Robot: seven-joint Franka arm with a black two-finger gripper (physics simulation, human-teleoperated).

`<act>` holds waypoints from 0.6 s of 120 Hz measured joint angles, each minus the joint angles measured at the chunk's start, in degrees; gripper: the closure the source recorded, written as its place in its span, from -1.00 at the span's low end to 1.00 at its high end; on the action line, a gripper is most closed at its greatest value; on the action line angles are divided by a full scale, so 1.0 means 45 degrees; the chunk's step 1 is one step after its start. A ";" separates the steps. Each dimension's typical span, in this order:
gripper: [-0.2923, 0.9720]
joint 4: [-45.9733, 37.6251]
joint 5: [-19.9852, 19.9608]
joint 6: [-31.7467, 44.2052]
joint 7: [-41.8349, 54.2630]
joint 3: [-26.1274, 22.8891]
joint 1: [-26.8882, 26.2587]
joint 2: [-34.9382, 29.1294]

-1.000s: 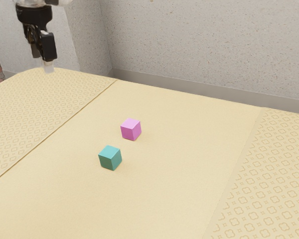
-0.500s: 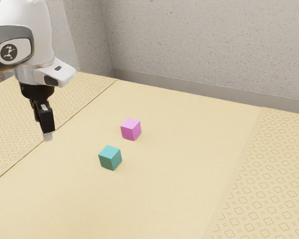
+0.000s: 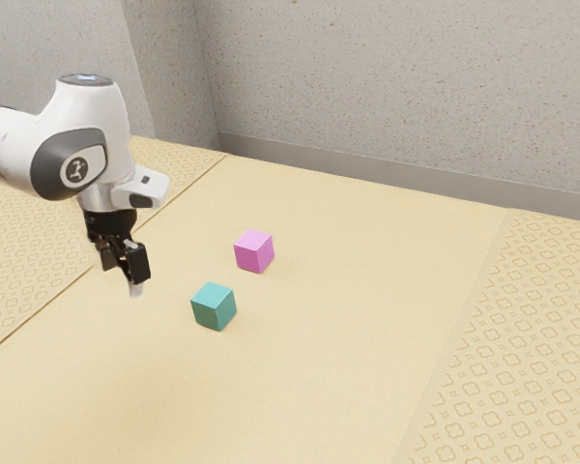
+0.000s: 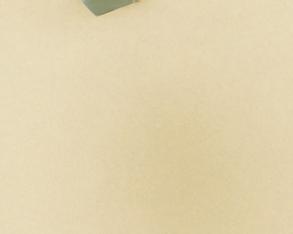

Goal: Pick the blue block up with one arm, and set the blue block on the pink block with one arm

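1. The blue block [image 3: 214, 306] sits on the plain middle strip of the table [image 3: 367, 319], nearer to us than the pink one, with nothing touching it. Its faces stand about in line with the table's edges. If we close on it without turning to match, we judge we would catch corners rather than flat sides, and it could twist out or skid away.

2. Our end effector [image 3: 133, 280] hangs low over the table, toward the exterior view's left of the blue block and clearly apart from it, carrying nothing. We cannot tell whether it is apart or together. In the wrist view a mere corner of the blue block [image 4: 107, 6] shows past bare table, so we are not yet above it, and going down here would grasp nothing. Sliding across at this low height is the bigger risk: we could strike the block's side and shove it off its spot. If the end effector turns out to be together, it would land beside the block.

3. The pink block [image 3: 254, 251] lies just beyond, toward the far edge, near the blue one but not touching it.
   - A shove could drive the blue block into the pink.
   - A low carry could knock the pink block aside.
   - The two look alike in size, so an off-centre release would likely tip the blue one off.
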 joint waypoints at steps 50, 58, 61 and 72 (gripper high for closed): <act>-0.54 0.1375 0.0099 0.1887 -0.1025 0.0044 0.0719 0.3743; -0.54 0.1697 0.0099 0.1997 -0.1134 0.0042 0.0757 0.4261; -0.54 0.1790 0.0096 0.2031 -0.1172 0.0041 0.0761 0.4436; -0.54 0.2441 0.0066 0.2125 -0.1302 0.0032 0.0681 0.5198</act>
